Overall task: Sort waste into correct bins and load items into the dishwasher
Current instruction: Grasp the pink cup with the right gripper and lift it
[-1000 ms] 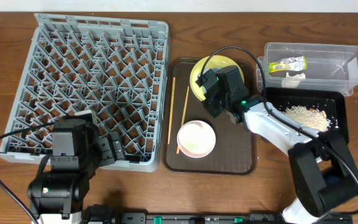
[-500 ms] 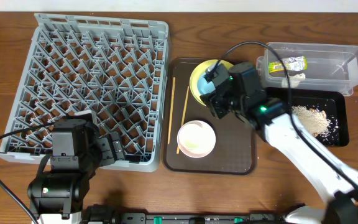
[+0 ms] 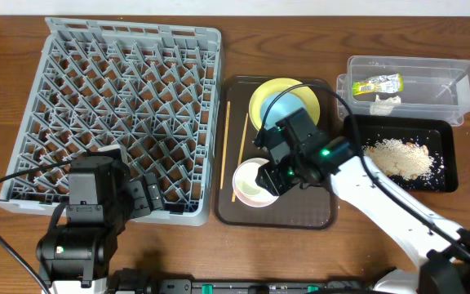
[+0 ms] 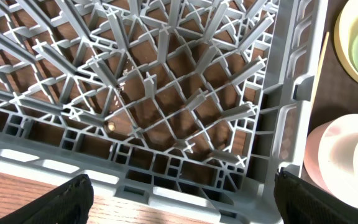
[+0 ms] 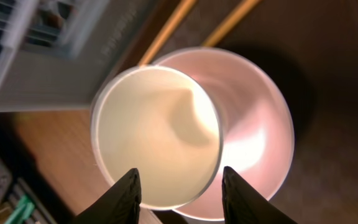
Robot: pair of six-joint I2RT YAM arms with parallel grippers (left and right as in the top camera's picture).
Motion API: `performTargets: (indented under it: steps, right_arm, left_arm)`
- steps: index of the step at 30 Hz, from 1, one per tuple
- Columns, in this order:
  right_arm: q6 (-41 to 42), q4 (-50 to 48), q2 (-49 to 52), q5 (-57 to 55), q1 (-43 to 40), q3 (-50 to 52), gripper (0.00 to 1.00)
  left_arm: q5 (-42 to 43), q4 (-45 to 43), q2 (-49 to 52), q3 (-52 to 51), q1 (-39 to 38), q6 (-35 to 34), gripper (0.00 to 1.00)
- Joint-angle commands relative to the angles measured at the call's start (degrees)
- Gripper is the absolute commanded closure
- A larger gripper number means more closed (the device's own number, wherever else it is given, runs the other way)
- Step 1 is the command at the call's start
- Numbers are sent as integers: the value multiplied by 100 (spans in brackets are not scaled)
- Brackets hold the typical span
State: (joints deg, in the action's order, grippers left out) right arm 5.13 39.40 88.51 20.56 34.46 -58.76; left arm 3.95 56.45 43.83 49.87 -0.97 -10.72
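Observation:
My right gripper (image 3: pixel 272 175) (image 5: pixel 182 193) is open and hangs just above the white bowl (image 3: pixel 246 193) (image 5: pixel 260 137) on the brown serving tray. A small white cup (image 5: pixel 154 137) stands inside that bowl, and its right rim lies between my fingers. The light blue bowl (image 3: pixel 292 106) sits on the yellow plate (image 3: pixel 263 94) at the tray's back. Wooden chopsticks (image 3: pixel 227 143) (image 5: pixel 169 28) lie along the tray's left side. My left gripper (image 3: pixel 149 196) (image 4: pixel 185 205) is open and empty over the near right corner of the grey dish rack (image 3: pixel 129 106) (image 4: pixel 166 93).
The brown serving tray (image 3: pixel 300 208) lies between the rack and the bins. The clear tub (image 3: pixel 447 77) at back right holds the green-yellow wrapper (image 3: pixel 378 83) and the white tissue (image 3: pixel 384 103). The black tray (image 3: pixel 447 135) holds rice crumbs (image 3: pixel 398 155).
My right arm has moved from over the yellow plate toward the front, to above the white bowl. The light blue bowl on the plate is now uncovered. The left arm has not moved.

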Motion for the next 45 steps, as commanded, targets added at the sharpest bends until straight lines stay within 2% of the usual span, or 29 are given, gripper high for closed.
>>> performTargets:
  steps: [1,4,7,10,12,17,23,26,31,34,41,45]
  right_arm:
    - [568,2,275,-597,125,-4,61]
    - [708,-66,455,-616,125,-4,64]
    - [708,-133,514,-619,125,-4,84]
    - [708,-304,459,-619,101,-22,94]
    - [706,-345,358,-621,35,-98,99]
    - [706,-249,-249,-621,-507,-540,99]
    - [861,-264,-890,-492,-1408,-678,99]
    - [713,-282,-931,509,-1665,-675,99]
    - [328,-299,-835,2111,-1714,-669,99]
    - [251,-481,-831,3029,-1714,-669,99]
    - [380,-1274,-831,4188,-1716,-669,99]
    - [476,-1648,-828,4428,-1714,-669,99]
  left_arm:
    - [-7,7,-11,109,-7,-72,7]
    - [-7,7,-11,109,-7,-70,7]
    - [-7,7,-11,109,-7,-70,7]
    - [-7,7,-11,109,-7,-70,7]
    - [-7,7,-11,109,-7,-72,7]
    - [310,-127,-11,109,-7,-76,7]
    - [1543,-713,138,101,-7,-254,7]
    - [2376,-1069,404,101,-9,-623,6]
    - [4404,-2114,1102,101,-9,-841,6]
    - [5591,-2892,1670,101,-9,-1266,6]
    - [7685,-4516,2686,101,-13,-2140,6]
    - [8303,-5331,3021,101,-13,-2848,6]
